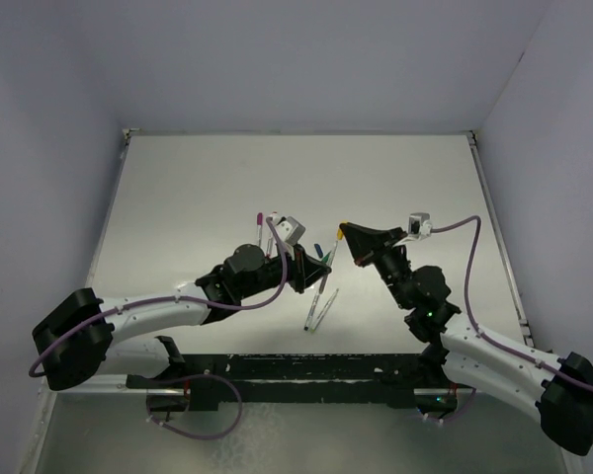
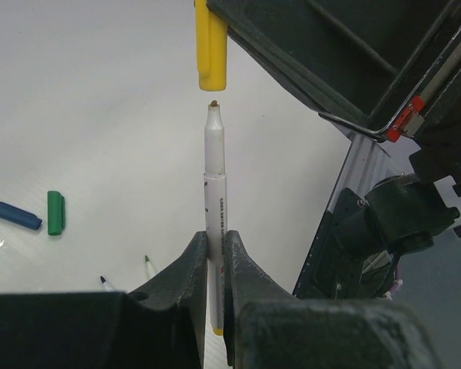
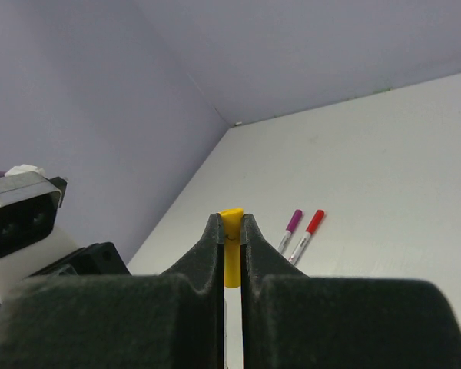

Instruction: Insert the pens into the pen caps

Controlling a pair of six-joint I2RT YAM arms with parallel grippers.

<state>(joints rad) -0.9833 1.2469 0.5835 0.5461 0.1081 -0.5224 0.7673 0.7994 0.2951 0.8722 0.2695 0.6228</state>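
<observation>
- Above the middle of the tabletop (image 1: pixel 198 188), the left arm's fingers (image 2: pixel 198 257) are pinched narrowly on a thin white-barrelled marker pen (image 2: pixel 214 192). They grip it low on the barrel. Its back end is hidden between the pads except for a sliver of yellow.
- The held pen's small brownish nib points straight at the open mouth of a stubby yellow plastic cap (image 2: pixel 211 46). The two are lined up, with a thin gap showing between them.
- The right arm's fingers (image 3: pixel 215 246) are closed tight on that yellow cap. In the right wrist view only its end pokes out from between them. In the left wrist view the cap's far end is cut off by the picture edge.
- From overhead the two sets of fingers show as two dark shapes with a small gap between them. Both the held pen and the yellow cap can be made out there.
- A stubby blue cap (image 2: pixel 13 215) and a stubby green cap (image 2: pixel 55 212) lie on the tabletop near each other, not touching.
- Two loose uncapped pens show only their tips in the left wrist view, the rest hidden behind the left arm's fingers.
- Overhead, thin loose pens (image 1: pixel 321 306) lie close together toward the near edge, about midway along it. Their exact count is hard to tell.
- A pen with a purple cap (image 3: pixel 290 229) and a pen with a red cap (image 3: pixel 308 233) lie side by side near the tabletop's middle. Their lower barrels are hidden behind the right arm's fingers.
</observation>
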